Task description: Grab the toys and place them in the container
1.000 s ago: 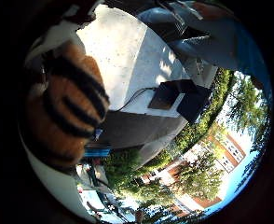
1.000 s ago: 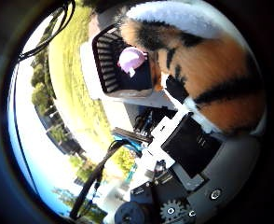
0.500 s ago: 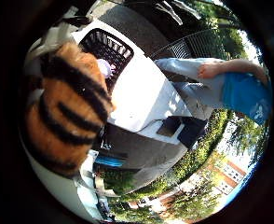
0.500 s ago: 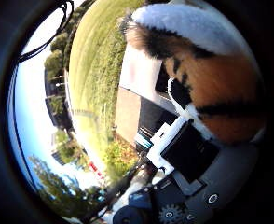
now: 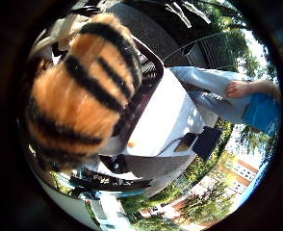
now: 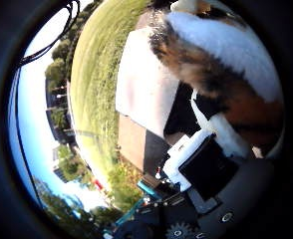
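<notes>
A plush tiger toy (image 5: 79,101), orange with black stripes and a white belly (image 6: 221,64), fills much of both palm views, so it sits close against the palm. My right hand (image 6: 201,167) is shut on it, with white and black finger parts pressed against its fur. Just behind the toy, the black mesh container (image 5: 148,79) stands on a white table (image 5: 168,115). The toy hides most of the container's inside.
A small orange object (image 5: 131,143) lies on the table beside the container. A black box (image 5: 206,140) sits at the table's far edge. A person in light trousers (image 5: 213,91) sits beside the table. Grass (image 6: 96,89) lies on one side of it.
The views have swung with the hand. The toy stays in my grasp and now covers most of the container, which looks nearer than half a second ago.
</notes>
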`<state>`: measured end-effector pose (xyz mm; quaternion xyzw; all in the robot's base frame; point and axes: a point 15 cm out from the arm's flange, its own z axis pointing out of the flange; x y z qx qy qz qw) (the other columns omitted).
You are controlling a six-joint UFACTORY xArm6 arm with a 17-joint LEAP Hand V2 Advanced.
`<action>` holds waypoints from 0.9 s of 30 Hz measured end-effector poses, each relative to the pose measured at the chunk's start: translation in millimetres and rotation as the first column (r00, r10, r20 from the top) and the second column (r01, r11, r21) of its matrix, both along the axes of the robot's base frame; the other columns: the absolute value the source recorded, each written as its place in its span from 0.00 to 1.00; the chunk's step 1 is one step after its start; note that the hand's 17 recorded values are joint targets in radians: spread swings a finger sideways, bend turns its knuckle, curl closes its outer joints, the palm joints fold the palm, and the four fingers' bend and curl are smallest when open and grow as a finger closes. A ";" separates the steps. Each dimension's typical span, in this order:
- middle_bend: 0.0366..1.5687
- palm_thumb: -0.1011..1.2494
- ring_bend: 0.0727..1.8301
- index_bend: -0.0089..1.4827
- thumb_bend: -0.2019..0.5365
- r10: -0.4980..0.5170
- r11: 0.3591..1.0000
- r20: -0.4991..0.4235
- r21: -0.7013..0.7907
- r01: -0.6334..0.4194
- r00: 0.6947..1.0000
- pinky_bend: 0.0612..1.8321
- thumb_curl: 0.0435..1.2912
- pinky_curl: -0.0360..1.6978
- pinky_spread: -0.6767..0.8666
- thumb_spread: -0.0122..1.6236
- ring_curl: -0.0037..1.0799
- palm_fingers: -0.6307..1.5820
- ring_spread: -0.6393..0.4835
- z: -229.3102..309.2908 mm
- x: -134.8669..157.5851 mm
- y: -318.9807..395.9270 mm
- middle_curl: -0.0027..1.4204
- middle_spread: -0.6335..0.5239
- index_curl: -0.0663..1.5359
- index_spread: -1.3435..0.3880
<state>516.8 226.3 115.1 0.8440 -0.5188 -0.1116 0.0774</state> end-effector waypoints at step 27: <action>0.09 0.61 0.22 0.10 0.23 -0.134 0.986 -0.121 0.087 0.145 0.984 0.34 0.34 0.22 0.73 0.71 0.28 0.27 0.84 83.3 -116.7 -222.5 0.23 0.69 0.23 0.57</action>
